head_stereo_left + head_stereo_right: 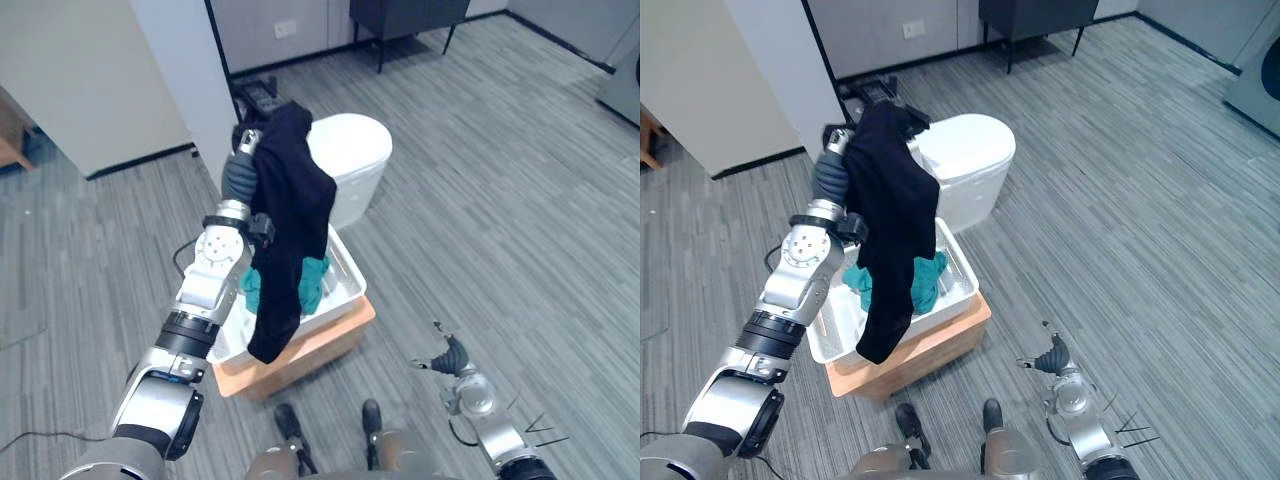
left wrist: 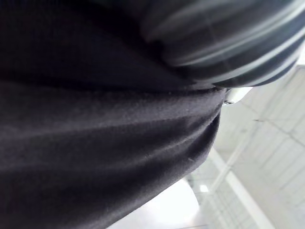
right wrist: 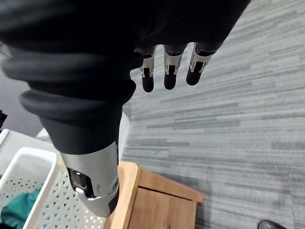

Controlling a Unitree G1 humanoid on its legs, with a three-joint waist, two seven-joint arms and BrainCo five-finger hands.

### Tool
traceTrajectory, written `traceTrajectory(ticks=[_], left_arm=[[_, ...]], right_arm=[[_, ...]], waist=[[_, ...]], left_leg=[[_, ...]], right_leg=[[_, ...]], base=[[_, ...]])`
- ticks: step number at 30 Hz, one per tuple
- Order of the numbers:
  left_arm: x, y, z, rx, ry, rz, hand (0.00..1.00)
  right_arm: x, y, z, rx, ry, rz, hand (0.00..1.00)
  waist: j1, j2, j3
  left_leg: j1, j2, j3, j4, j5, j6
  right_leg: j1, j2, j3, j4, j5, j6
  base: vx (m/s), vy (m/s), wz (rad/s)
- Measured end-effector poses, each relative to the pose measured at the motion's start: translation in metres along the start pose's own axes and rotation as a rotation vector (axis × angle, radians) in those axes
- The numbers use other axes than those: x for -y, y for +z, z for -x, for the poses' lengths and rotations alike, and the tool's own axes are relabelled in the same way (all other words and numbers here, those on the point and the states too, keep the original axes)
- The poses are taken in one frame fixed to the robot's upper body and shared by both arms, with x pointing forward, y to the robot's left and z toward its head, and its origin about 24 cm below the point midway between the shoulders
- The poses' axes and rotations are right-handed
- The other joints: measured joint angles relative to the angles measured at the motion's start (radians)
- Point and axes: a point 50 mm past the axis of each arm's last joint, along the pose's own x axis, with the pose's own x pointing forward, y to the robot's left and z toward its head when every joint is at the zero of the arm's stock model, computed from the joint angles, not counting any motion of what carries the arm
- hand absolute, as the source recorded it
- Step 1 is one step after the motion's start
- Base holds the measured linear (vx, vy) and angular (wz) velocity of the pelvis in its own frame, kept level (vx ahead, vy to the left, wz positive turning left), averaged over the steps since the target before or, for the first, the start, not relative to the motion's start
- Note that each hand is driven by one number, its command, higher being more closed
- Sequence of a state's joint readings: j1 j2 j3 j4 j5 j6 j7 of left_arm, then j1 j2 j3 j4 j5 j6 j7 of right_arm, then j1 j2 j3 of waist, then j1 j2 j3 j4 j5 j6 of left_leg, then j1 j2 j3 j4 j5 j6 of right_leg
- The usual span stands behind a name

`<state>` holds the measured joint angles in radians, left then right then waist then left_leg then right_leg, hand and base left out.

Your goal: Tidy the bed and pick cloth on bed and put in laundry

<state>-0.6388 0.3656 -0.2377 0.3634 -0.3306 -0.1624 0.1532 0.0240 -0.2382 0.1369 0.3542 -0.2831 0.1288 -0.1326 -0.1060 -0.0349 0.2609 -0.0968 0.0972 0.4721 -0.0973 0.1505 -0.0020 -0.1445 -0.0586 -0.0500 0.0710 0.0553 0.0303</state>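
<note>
Left hand (image 1: 245, 145) is up high, the black cloth (image 1: 295, 230) draped over it and dangling over the white laundry basket (image 1: 349, 270) on its wooden box (image 1: 320, 350). The fingers are buried in fabric, so I can't tell the grip. 1 teal cloth (image 1: 315, 282) already lies in the basket, so this looks like item 2, a release from done, though the bed-tidying I can't judge. Right hand (image 1: 449, 357) hangs low, fingers relaxed, holding nothing.

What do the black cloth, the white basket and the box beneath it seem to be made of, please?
Black cloth: soft matte fabric, draping in folds. White basket: probably smooth plastic, with lattice-perforated walls. Box: seemingly light unpainted wood, showing grain.
</note>
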Motion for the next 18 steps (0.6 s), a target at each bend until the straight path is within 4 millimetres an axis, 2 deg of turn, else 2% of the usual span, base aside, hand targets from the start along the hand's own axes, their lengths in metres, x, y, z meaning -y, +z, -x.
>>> traceTrajectory(ticks=[2,7,8,10,14,18], left_arm=[[0.006,-0.002,0.0,-0.004,-0.024,-0.029,1.0],[0.026,-0.019,0.004,-0.078,-0.06,-0.05,1.0],[0.027,-0.023,0.005,-0.094,-0.059,-0.067,0.0],[0.024,-0.029,0.006,-0.121,-0.028,-0.093,0.0],[0.002,-0.041,0.006,-0.188,0.132,-0.148,0.0],[-0.021,-0.037,0.002,-0.181,0.217,-0.199,0.0]], right_arm=[[0.005,0.017,-0.005,0.059,-0.019,-0.008,0.0],[0.009,0.046,-0.017,0.148,-0.028,-0.016,0.0],[0.008,0.052,-0.018,0.164,-0.024,-0.015,0.0],[0.006,0.055,-0.019,0.173,-0.018,-0.021,0.0],[0.005,0.056,-0.019,0.173,-0.015,-0.028,0.0],[0.003,0.053,-0.018,0.16,-0.005,-0.043,0.0]], waist=[[0.002,-0.008,0.053],[0.009,-0.006,0.131],[0.012,-0.006,0.148],[0.012,-0.004,0.153],[0.013,-0.005,0.192],[0.013,-0.005,0.193]], left_leg=[[-0.027,-0.004,0.004,0.001,0.003,0.001],[-0.067,-0.015,0.006,0.002,0.006,0.004],[-0.075,-0.017,0.006,0.002,0.006,0.004],[-0.102,-0.018,0.003,0.002,0.012,0.008],[-0.109,-0.02,-0.006,0.002,0.018,0.017],[-0.127,-0.026,-0.031,0.002,0.02,0.019]], right_leg=[[-0.031,-0.004,0.003,0.004,0.009,0.005],[-0.075,-0.017,0.004,0.017,0.013,0.01],[-0.083,-0.018,0.004,0.018,0.013,0.01],[-0.108,-0.019,0.0,0.018,0.015,0.014],[-0.11,-0.021,-0.008,0.018,0.015,0.018],[-0.116,-0.027,-0.031,0.017,0.009,0.02]], base=[[-0.03,0.031,-0.03],[-0.01,0.007,0.0],[0.0,0.0,0.0],[0.05,-0.008,0.02],[0.08,-0.016,0.05],[0.08,-0.023,0.12]])
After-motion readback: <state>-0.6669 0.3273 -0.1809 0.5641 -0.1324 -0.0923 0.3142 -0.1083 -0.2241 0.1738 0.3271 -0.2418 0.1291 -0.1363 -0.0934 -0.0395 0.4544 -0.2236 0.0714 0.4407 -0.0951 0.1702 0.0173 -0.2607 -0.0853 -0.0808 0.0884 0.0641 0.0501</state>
